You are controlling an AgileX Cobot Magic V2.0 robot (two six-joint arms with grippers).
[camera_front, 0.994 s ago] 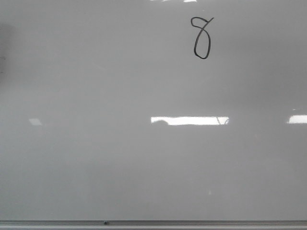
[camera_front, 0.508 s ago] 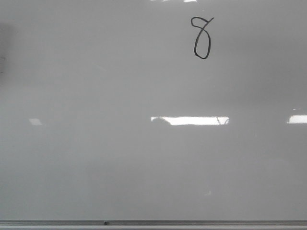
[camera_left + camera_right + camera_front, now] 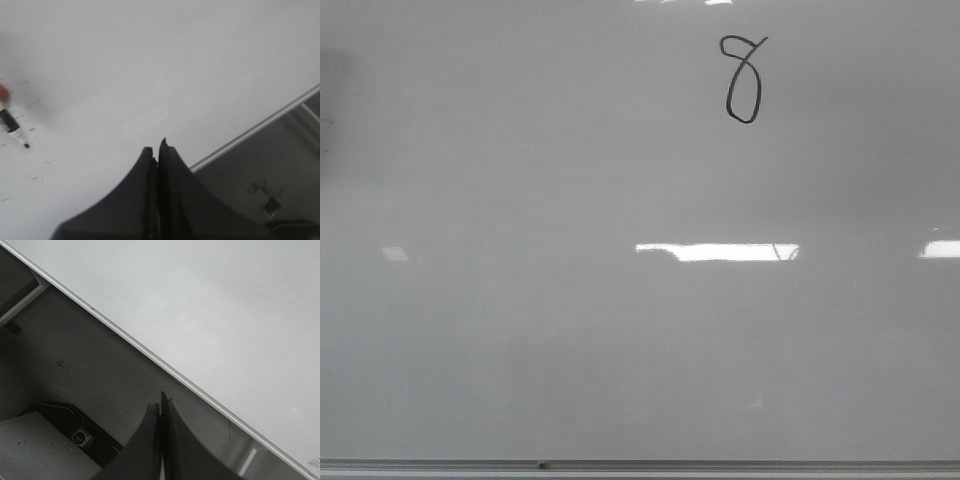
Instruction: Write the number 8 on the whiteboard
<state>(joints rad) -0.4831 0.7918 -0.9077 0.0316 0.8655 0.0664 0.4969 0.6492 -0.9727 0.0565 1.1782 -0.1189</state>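
- Apparently the writing is finished: a small, thin black marker-drawn number 8 (image 3: 742,79) already stands on the large glossy pale grey-white whiteboard (image 3: 570,330), and nothing in the front view is touching it.
- Judged from these views, the only thing possibly left is for the arms to rest; no stroke looks incomplete apart from the top loop, which curls open rather than closing.
- The figure sits high on the board, right of centre, near the upper edge of the front view and well apart from the thin grey metal bottom edge (image 3: 720,465).
- It is narrow and slanted, with a small curled upper loop and a longer oval lower loop.
- Bright white rectangular patches of glare lie lower on the board; they are reflections, not writing.
- The left tool (image 3: 159,150), dark and curved, has its two fingers pressed together with nothing between them; it hovers over the board's surface near the metal edge.
- A black-barrelled marker pen with a red end (image 3: 10,122), somewhat blurred, lies on the board well apart from the left tool, among small dark specks.
- The right tool (image 3: 161,407) is likewise closed and empty, positioned off the board over a dark grey surface beside the metal edge.
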